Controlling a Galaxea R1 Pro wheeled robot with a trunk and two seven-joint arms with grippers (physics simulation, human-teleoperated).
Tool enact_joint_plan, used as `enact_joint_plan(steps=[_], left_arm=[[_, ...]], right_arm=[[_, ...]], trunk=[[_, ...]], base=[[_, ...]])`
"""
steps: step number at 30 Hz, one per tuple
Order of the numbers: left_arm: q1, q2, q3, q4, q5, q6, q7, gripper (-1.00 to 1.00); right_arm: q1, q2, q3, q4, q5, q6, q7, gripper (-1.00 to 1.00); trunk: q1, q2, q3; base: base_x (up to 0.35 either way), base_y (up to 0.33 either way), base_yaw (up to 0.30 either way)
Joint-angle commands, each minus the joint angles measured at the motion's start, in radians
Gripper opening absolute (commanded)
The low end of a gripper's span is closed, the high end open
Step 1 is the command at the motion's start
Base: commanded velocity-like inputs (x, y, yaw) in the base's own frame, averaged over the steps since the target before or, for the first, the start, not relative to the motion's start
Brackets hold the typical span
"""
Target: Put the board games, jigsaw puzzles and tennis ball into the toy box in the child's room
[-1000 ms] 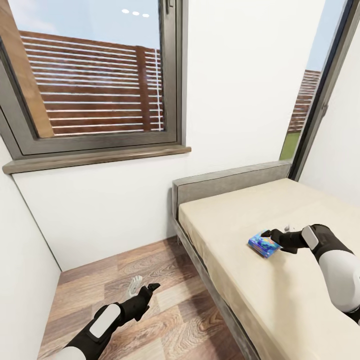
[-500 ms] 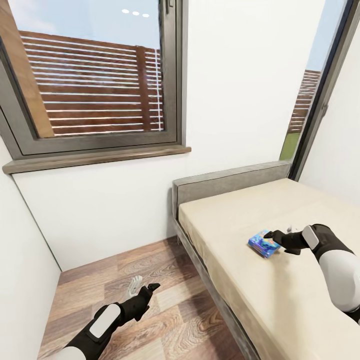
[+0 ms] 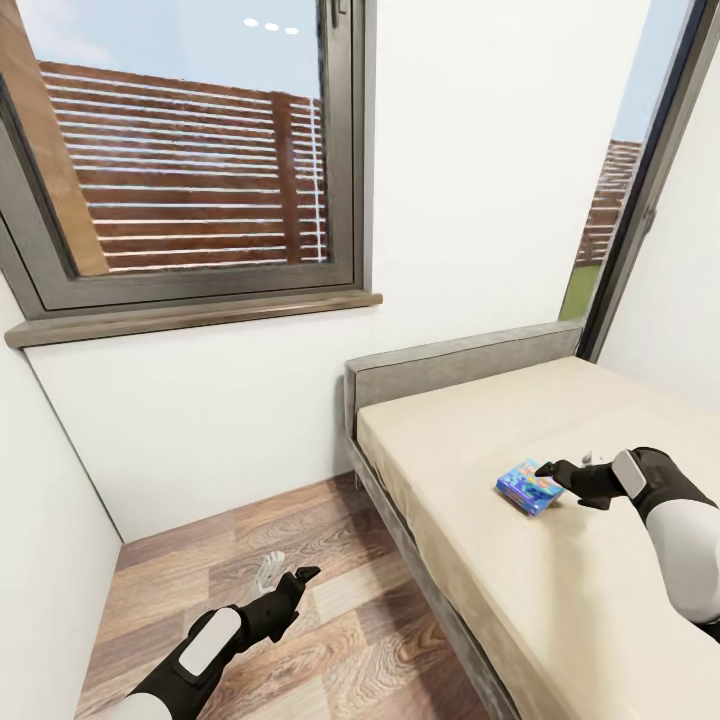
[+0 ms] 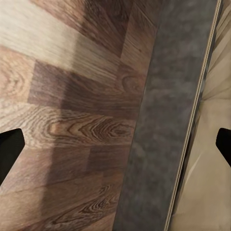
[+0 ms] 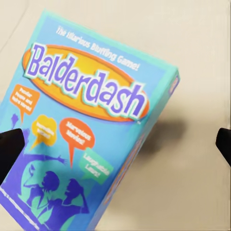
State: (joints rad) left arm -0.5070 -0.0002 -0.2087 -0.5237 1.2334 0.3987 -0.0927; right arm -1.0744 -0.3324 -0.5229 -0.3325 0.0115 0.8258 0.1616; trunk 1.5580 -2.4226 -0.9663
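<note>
One board game [image 3: 528, 486] — by right gripper [image 3: 562, 468]

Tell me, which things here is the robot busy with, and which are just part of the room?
Part of the job:
- small blue cardboard "Balderdash" board game box, lying on the bed
- right pincer, open beside the box

Just the room:
- beige bed with grey headboard
- wooden plank floor
- grey-framed window
- left pincer, open over the floor

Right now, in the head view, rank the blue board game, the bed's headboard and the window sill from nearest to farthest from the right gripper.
From the right gripper:
1. Blue board game, on the mattress just beside it.
2. Headboard, at the bed's far end.
3. Window sill, up on the wall, leftward.
</note>
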Motion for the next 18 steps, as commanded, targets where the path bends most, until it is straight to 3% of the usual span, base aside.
enact_joint_plan(steps=[1, 18], left_arm=[[-0.001, 0.000, -0.001, 0.001, 0.002, 0.002, -0.002, 1.00], [-0.001, 0.000, -0.001, 0.002, 0.002, 0.002, -0.002, 1.00]], right_arm=[[0.000, 0.000, -0.005, -0.001, 0.001, 0.005, 0.002, 1.00], [-0.005, -0.008, -0.005, -0.002, 0.000, 0.004, 0.004, 1.00]], trunk=[[0.000, 0.000, -0.001], [0.000, 0.000, -0.016]], base=[[0.000, 0.000, 0.000], [0.000, 0.000, 0.000]])
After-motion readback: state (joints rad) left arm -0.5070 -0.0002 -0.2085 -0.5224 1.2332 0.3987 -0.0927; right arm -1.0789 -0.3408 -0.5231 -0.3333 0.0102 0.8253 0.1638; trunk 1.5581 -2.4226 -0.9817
